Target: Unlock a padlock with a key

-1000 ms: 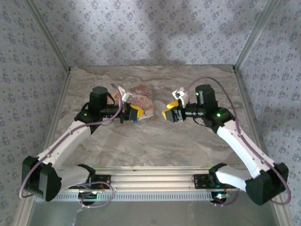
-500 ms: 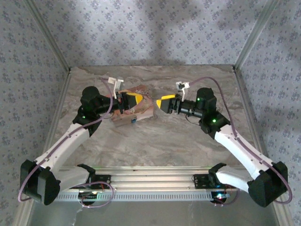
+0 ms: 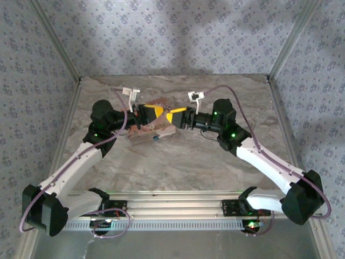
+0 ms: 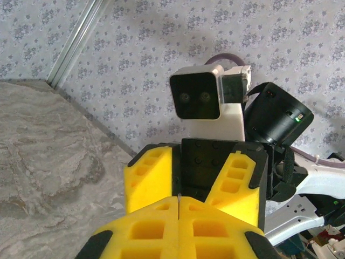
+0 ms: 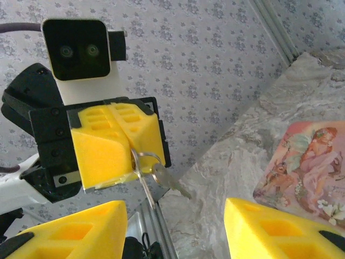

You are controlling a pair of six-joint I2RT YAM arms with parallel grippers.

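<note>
My left gripper (image 3: pixel 153 112) hangs above the pink box, shut on a small metal key ring (image 5: pixel 141 162). Two keys (image 5: pixel 171 182) dangle from the ring; in the left wrist view a thin metal edge (image 4: pixel 178 200) shows between the closed yellow fingers. My right gripper (image 3: pixel 175 117) faces it at close range, open, its yellow fingers (image 5: pixel 81 226) spread to either side of the keys without touching them. The padlock (image 3: pixel 154 138), a tiny blue-teal block, lies on the table at the near edge of the pink box.
The pink illustrated box (image 3: pixel 160 129) lies flat on the marble table (image 3: pixel 178 162) under both grippers; its corner also appears as the pink box (image 5: pixel 307 172) in the right wrist view. Patterned walls and metal rails (image 3: pixel 285 43) enclose the table on three sides.
Both grippers rose and turned to face each other. The right gripper moved left, closing the gap to the left gripper that holds the keys.
</note>
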